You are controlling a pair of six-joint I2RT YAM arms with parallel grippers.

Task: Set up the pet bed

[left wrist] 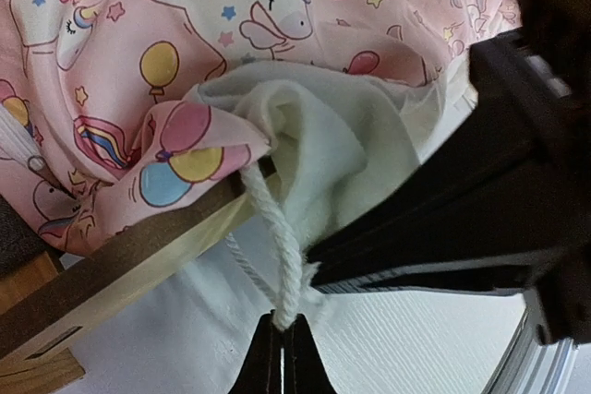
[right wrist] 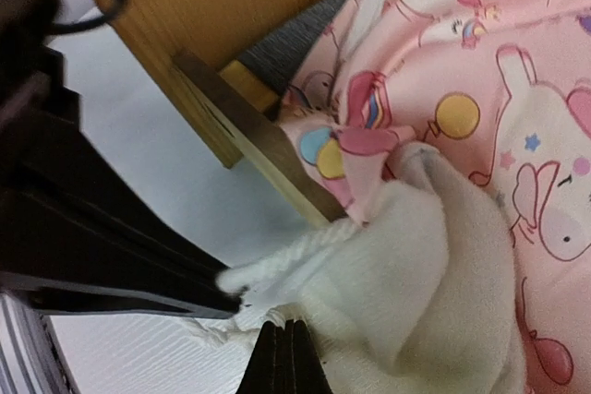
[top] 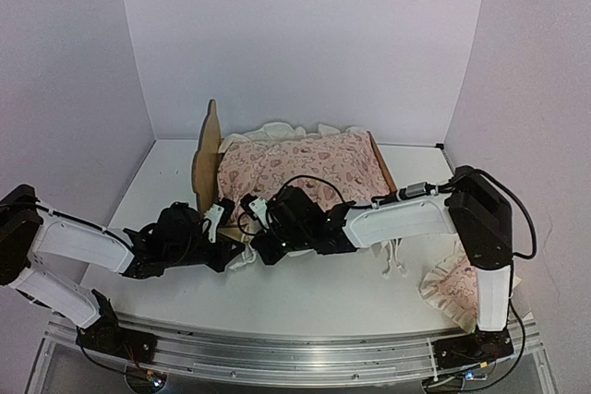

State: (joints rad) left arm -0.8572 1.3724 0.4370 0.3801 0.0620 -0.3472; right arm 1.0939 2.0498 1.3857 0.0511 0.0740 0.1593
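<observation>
Top external view, near to far: left gripper [top: 218,216] and right gripper [top: 251,208] meet just left of centre, almost touching, at the lower left corner of the pet bed [top: 381,171]. Pillow [top: 457,288] lies loose on the surface [top: 314,297] at lower right, well apart from the bed. Bed sits mid-frame. Headboard [top: 207,161] stands upright at its left end. Pink cover [top: 309,163] is spread over the base.

Left wrist view: left gripper [left wrist: 282,352] is pressed together at bottom centre, pinching the white tie cord [left wrist: 277,246]. Cord comes out of the bunched cover [left wrist: 185,43] corner and runs fairly straight down across the plywood rail [left wrist: 120,269]. Right gripper's black body comes in from the right edge, tip against the same cord.

Right wrist view: right gripper [right wrist: 284,352] is pressed together too, with white strand at the tips. Reads as a pinch on the tie cord [right wrist: 277,260], but the cream lining [right wrist: 416,302] crowds it, so not certain. Rail [right wrist: 249,136] and dark fabric base [right wrist: 286,43] sit upper left.

Judgement:
- **Step in hand:** fastening this cover corner to the frame. Cover is on, tie not yet made, pillow not yet placed.
- **Next move:** one gripper holds tension while the other carries the cord around the rail or corner post, then crosses the strands.
- **Watch for:** very tight clearance between the two grippers, so collision is the main risk. Pulling too hard could drag the cover off the corner or shift the light frame.
</observation>
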